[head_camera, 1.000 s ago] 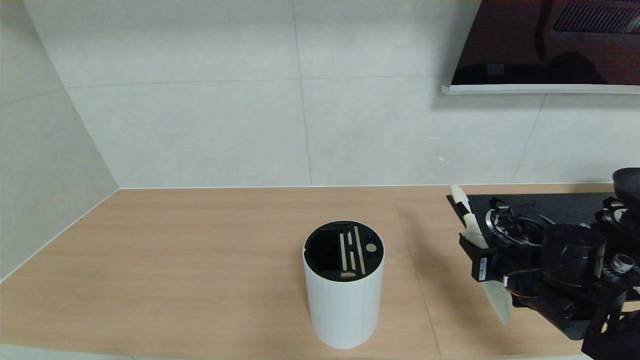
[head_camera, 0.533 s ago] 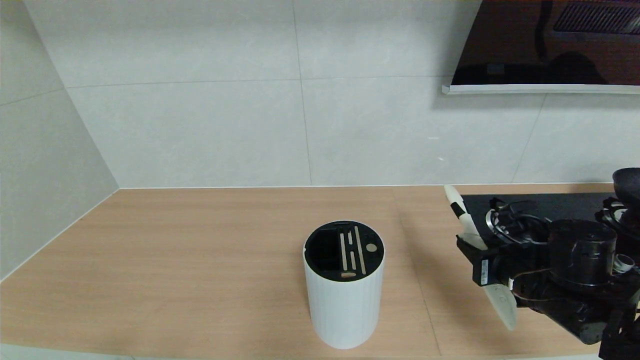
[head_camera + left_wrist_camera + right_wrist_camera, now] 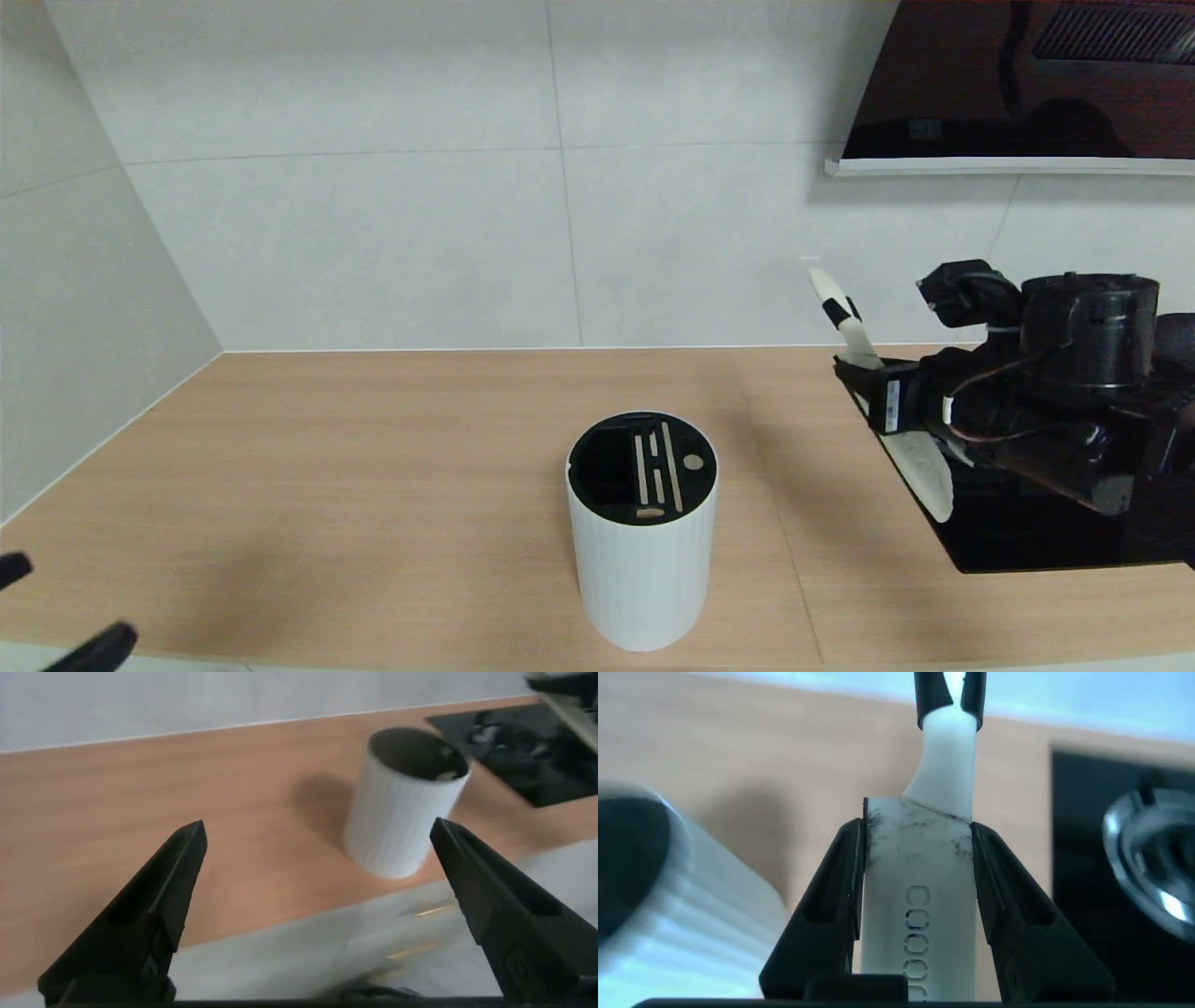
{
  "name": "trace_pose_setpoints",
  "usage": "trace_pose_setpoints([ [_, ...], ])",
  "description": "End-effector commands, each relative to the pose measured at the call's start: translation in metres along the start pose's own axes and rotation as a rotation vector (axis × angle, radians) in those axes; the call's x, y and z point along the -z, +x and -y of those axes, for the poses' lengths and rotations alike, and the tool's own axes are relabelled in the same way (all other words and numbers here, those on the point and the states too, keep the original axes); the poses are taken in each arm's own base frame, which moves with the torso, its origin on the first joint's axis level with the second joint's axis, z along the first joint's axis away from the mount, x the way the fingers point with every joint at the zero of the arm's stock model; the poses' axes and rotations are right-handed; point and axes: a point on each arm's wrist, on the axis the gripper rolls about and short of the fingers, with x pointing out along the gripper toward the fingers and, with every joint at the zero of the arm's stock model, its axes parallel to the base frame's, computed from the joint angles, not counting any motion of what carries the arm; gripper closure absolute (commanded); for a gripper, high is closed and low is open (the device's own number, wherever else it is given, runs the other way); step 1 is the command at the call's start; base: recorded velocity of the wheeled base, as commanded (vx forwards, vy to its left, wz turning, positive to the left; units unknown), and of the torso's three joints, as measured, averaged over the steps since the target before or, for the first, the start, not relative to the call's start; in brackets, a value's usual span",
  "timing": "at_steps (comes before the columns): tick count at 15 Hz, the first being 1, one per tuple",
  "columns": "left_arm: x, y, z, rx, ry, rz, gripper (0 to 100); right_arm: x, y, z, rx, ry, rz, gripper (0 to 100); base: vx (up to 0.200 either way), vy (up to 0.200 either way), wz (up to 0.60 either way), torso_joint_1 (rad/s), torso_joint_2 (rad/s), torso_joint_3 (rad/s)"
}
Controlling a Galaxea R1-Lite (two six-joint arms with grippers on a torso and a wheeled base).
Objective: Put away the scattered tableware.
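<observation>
Head view shows our right gripper point(image 3: 887, 411) closed on a white utensil point(image 3: 920, 467), seemingly a knife, in the air over the edge of the black cooktop point(image 3: 1027, 551), its long axis tilted with the handle up toward the wall and the blade down toward us. The white holder point(image 3: 642, 569) stands upright on the wooden counter point(image 3: 327, 467), to the left of this gripper and lower, well apart, so we judge the blade must go left and turn more upright for the top slots. Our left gripper point(image 3: 318, 859) is wide open and empty, at the counter's front-left edge.
</observation>
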Motion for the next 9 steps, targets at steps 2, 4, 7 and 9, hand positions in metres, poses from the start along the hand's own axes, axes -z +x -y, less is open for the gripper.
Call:
trace_pose_setpoints([
  [2, -0.046, 0.104, -0.031, 0.060, -0.081, -0.094, 0, -0.031, 0.002, -0.014, -0.060, 0.008, 0.079, 100, 0.000, 0.000, 0.00, 0.000, 0.00, 0.000],
  [4, -0.054, 0.131, -0.029, 0.110, -0.159, -0.098, 0, -0.027, 0.000, -0.023, -0.096, 0.000, 0.068, 100, 0.000, 0.000, 0.00, 0.000, 0.00, 0.000],
  [7, -0.053, 0.163, -0.020, 0.188, -0.269, -0.096, 0, -0.018, -0.002, -0.029, -0.120, -0.012, 0.043, 100, 0.000, 0.000, 0.00, 0.000, 0.00, 0.000],
  [9, -0.049, 0.184, -0.005, 0.270, -0.340, -0.084, 0, -0.016, -0.008, -0.040, -0.159, -0.021, 0.043, 100, 0.000, 0.000, 0.00, 0.000, 0.00, 0.000],
])
